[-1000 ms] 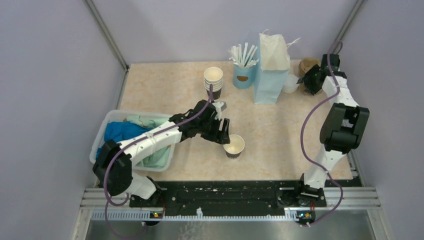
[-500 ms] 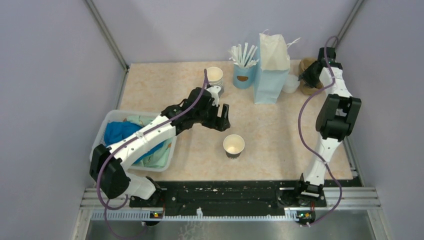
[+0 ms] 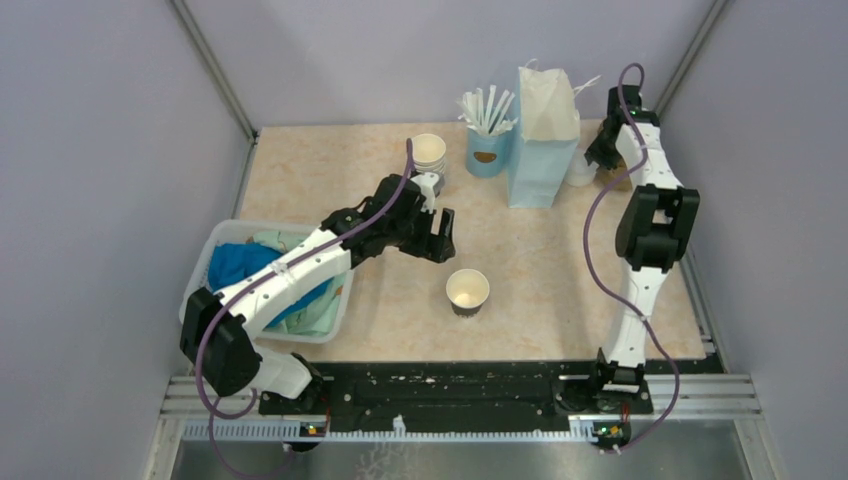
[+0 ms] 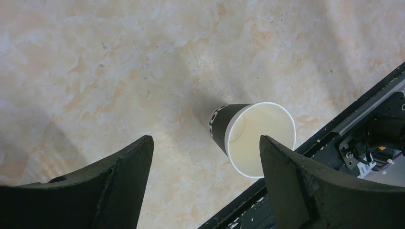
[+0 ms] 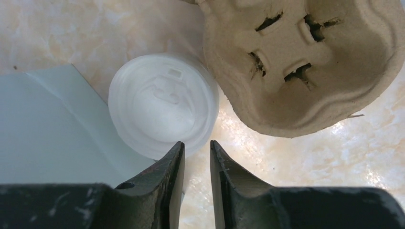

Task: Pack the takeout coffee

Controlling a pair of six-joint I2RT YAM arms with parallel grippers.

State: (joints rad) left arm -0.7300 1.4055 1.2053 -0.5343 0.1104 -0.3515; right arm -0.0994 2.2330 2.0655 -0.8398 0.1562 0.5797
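A stack of round white plastic lids is stood just right of the tall light blue paper bag (image 3: pixel 543 140), beside a brown moulded-pulp cup carrier (image 5: pixel 305 62), presumably staged for packing. The right tool (image 5: pixel 193 155) is narrowed to a slit over the top lid's near rim; whether the rim is pinched cannot be told. The left tool (image 4: pixel 205 143) is spread wide, empty, well left of the bag above a lidless cream-and-black paper cup (image 4: pixel 260 138).
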